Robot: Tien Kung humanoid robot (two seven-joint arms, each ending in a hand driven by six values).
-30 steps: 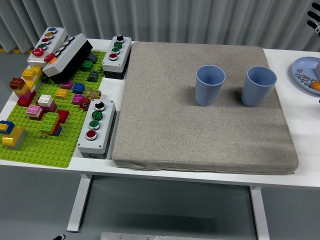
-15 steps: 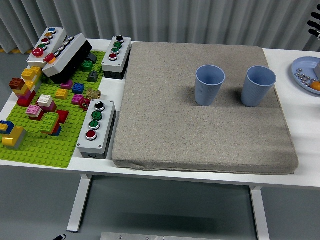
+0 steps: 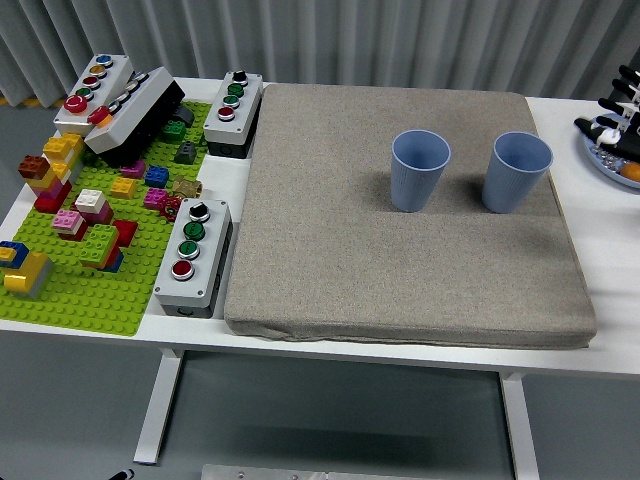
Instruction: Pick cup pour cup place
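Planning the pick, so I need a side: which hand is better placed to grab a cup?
Right. The right hand is at the table's right edge, beside the right cup; no left hand is in view.

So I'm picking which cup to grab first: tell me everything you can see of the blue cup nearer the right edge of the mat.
The right blue cup is a plain, light blue tumbler, plastic by its look, tapering toward its base. It stands upright, mouth open, on the grey mat near its far right corner. Its inside is not visible enough to judge contents. The left blue cup stands apart beside it. Nothing touches it; the right hand is at the picture's right edge, clear of it.
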